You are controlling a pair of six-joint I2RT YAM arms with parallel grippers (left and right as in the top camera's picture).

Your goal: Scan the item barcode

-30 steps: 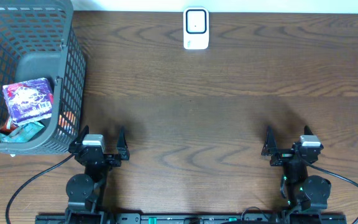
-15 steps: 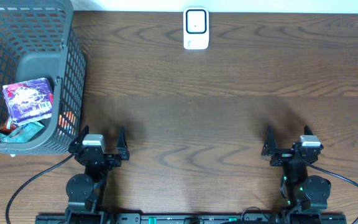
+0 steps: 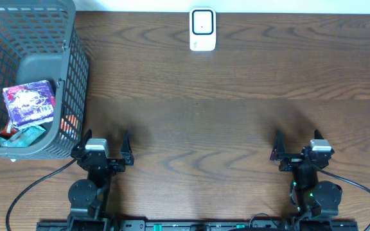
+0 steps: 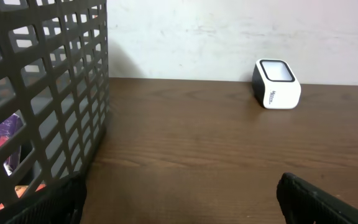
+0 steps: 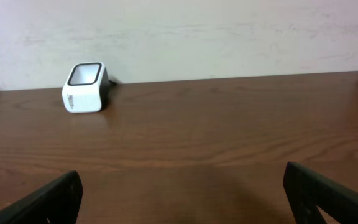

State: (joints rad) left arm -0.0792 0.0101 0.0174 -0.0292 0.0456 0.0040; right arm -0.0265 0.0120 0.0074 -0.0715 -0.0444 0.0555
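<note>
Left end effector (image 3: 105,141) sat at the near edge of the desk (image 3: 236,96), jaws spread as wide as they go and nothing between them, and right end effector (image 3: 297,142) mirrored it on the right side, just as wide and just as empty. That looked like a ready stance: both parked, pointing across the desk, open for a first grab. Nothing had been picked up, so the task was at its very start. The item to scan, a purple packet (image 3: 29,102), lay flat on top of the pile in the grey basket (image 3: 69,77) at the left, with a teal packet (image 3: 21,136) poking out below it. A pale patch near its corner could have been the barcode, but it was too small to be sure. The basket stood just beside the left arm, so that arm seemed the natural one to fetch from it. Its tall mesh walls meant the reach would have to come in from above rather than from the side. The scanner (image 3: 202,29) stood at the far edge, about midway between the arms and well apart from both, with its dark-rimmed window angled up and toward them. Sitting there, either arm could present a packet to it. The likely snag was the packet lying flat, which gave the fingers little edge to pinch, and the code would need turning to face the window.
</note>
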